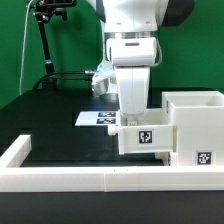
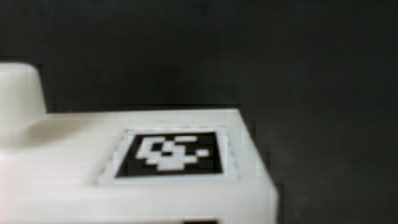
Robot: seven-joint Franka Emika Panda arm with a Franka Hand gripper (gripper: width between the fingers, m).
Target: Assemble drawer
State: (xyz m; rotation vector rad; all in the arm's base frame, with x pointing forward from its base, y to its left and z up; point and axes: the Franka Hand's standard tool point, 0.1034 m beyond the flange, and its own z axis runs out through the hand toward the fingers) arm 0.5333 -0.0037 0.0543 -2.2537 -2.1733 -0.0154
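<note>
Border wall: low white wall (image 1: pixel 70 180) runs along the table (image 1: pixel 60 120) edge, in front of the hand.
Trays: one tagged tray (image 1: pixel 143 134) (image 2: pixel 151 165) directly under the hand (image 1: pixel 133 108).
Case: one hollow case (image 1: pixel 196 125) touching the tray, on the exterior view's right.
Marker board: (image 1: pixel 98 118) flat behind the hand.
Hand: fingers mostly hidden; cannot tell its width.
Room: dark table open on the exterior view's left.

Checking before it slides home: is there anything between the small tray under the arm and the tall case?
Nothing visible. The tray sits right against the case on the exterior view's right, with no loose part between them. The tool's fingertips are hidden, so its grip cannot be judged.
</note>
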